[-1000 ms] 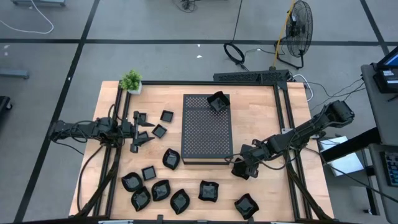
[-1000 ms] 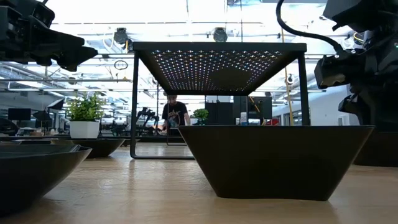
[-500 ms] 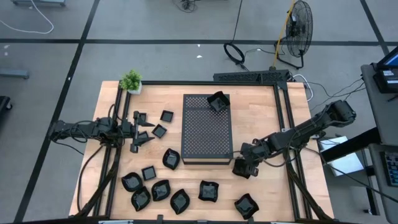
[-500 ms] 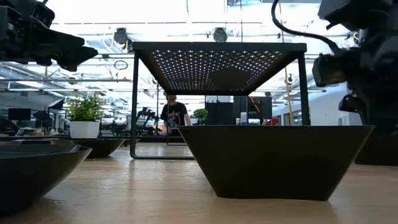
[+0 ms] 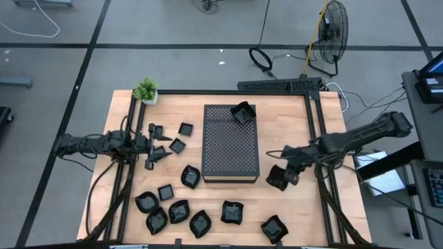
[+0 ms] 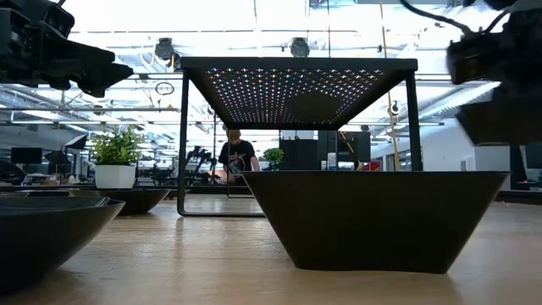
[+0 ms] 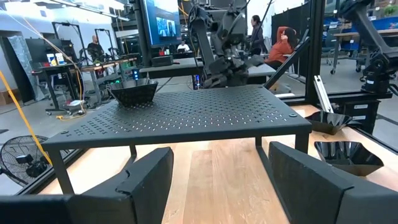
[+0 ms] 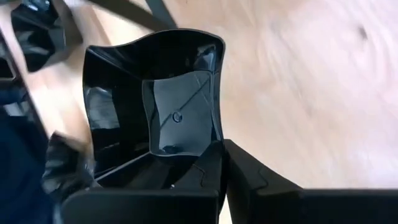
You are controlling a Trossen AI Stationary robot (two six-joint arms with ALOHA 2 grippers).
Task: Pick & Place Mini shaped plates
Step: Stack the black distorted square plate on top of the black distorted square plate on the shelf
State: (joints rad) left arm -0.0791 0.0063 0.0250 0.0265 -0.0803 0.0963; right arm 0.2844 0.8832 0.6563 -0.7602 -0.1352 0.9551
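While clamped on a plate's (image 8: pixel 155 106) rim, right pincer (image 5: pixel 279 178) beside the box's (image 5: pixel 230 142) edge.

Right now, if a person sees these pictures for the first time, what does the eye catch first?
Probably the right gripper, shut on a square mini plate and holding it above the wood beside the perforated stand. Next, the cluster of black plates at the table's near edge, and one plate on top of the stand.

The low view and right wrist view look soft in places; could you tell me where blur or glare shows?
Low view: the right arm is motion-smeared, and bright ceiling light washes out the top. Right wrist view: the wooden table streaks with blur, while the glossy black square plate stays fairly sharp.
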